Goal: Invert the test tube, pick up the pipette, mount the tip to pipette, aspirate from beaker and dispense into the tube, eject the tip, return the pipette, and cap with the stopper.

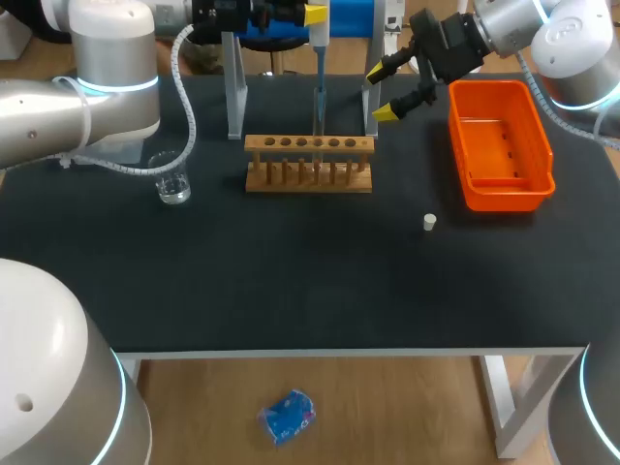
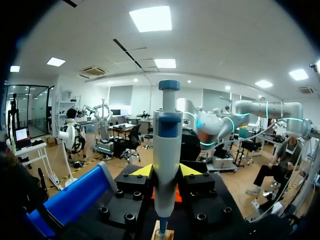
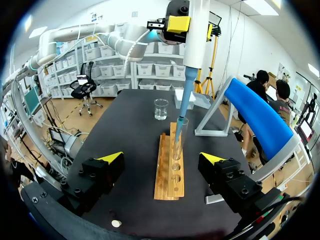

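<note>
On our table (image 1: 291,281), the rack (image 1: 308,174) sits upper centre. Our left pincer (image 2: 165,172), clamped on the pipette (image 1: 319,73), holds its tip in the tube (image 3: 182,131), we judge for dispensing. Our right pincer (image 1: 382,92) hangs wide open and empty, upper right. The stopper (image 1: 429,222) lies right of centre. We read no writing.
</note>
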